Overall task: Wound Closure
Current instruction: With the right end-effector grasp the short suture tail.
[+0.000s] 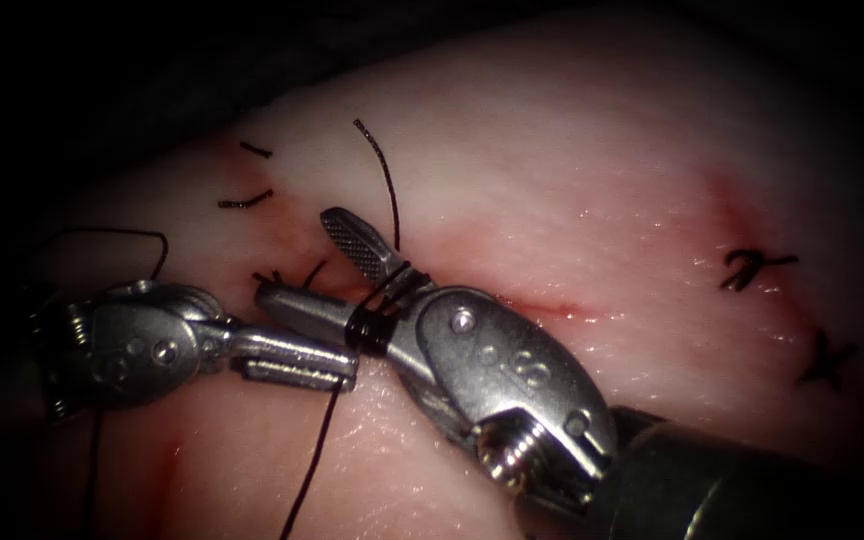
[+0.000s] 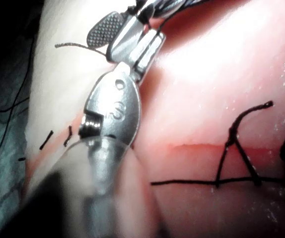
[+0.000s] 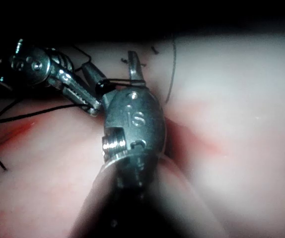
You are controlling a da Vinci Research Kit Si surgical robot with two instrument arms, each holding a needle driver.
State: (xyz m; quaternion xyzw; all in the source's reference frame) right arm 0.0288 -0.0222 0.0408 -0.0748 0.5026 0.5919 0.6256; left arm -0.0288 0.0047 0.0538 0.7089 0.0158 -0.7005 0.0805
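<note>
Around the right claw (image 1: 307, 265) (spread), thread (image 1: 372, 318) loops; left claw (image 1: 297, 360) seemingly shut.

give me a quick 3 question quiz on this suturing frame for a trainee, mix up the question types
1. True or false: the thread is looped around the open jaws of the right tool.
2. Multiple choice: the left tool has its jaws
A. spread wide above the tissue
B. closed, with the tip at the thread wraps
C. clamped on a fold of tissue
3. Fill in: on the tissue, the finished knots lie to the ____ of both tools in the endoscope view.

Key
1. True: dark wraps ring both jaws, which stand apart.
2. B: the jaws lie together where a strand runs down from the wraps; an actual pinch on it cannot be confirmed.
3. Right.
</note>
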